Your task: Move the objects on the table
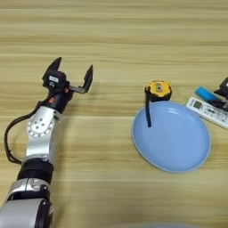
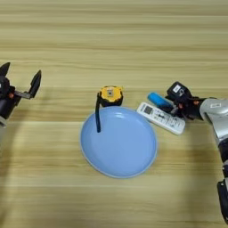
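A yellow-and-black tape measure [image 2: 110, 95] stands just behind the round light-blue plate [image 2: 120, 149], and its black strap [image 2: 97, 116] hangs over the plate's left rim. Right of it a small blue block [image 2: 156, 99] lies beside the far edge of a white slim remote [image 2: 160, 118]. My right gripper [image 2: 175, 101] reaches in from the right, low at the block's right end and above the remote's right half. My left gripper [image 1: 72, 71] hovers open and empty over bare table [image 1: 111, 53] at the left, far from all the objects.
The wooden table top fills both views. My left arm [image 1: 38, 133] runs up from the bottom left corner, and my right forearm [image 2: 218, 116] comes in along the right edge.
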Controlling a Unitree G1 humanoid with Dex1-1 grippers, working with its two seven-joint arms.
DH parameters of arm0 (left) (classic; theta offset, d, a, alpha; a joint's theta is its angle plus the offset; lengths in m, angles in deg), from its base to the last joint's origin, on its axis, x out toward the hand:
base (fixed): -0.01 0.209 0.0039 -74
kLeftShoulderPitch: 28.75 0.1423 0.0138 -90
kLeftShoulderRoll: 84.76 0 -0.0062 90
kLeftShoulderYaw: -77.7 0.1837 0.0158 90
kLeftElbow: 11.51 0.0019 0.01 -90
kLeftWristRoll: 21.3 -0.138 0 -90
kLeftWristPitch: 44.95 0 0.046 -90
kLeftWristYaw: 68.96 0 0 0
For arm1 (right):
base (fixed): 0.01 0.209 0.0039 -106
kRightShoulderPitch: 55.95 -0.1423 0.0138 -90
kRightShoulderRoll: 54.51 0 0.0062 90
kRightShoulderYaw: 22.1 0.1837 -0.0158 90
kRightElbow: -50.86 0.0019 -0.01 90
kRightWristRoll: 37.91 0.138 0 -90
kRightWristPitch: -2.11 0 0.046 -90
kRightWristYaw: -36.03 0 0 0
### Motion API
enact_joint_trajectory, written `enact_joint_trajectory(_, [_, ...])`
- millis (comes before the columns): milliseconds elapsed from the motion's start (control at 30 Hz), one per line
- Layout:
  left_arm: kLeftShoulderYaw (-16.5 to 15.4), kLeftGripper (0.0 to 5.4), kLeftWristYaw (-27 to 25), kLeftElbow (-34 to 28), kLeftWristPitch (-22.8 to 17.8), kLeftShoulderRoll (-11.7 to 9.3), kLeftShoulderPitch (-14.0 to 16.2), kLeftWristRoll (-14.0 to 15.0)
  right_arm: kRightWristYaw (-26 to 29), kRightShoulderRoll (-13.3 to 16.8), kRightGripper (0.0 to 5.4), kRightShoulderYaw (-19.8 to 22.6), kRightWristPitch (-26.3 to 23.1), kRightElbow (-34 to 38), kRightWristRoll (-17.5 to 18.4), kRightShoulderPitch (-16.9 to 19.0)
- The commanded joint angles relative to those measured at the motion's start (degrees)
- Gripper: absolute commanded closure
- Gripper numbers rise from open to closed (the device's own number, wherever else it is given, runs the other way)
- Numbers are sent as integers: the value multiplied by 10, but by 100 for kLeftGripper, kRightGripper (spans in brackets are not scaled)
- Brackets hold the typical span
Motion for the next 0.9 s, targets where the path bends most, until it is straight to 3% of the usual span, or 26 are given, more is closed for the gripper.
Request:
enact_joint_trajectory(33, [2,0,-1,4,4,-4,-6,-2,5,-4,280,-2,1,1,-5,-12])
enact_joint_trajectory(533, [2,0,0,6,4,-3,-8,-3,4,-5,113,6,0,35,5,-12])
enact_joint_trajectory(900, [2,0,-1,8,5,-3,-8,-2,1,-16,4,35,1,149,46,10])
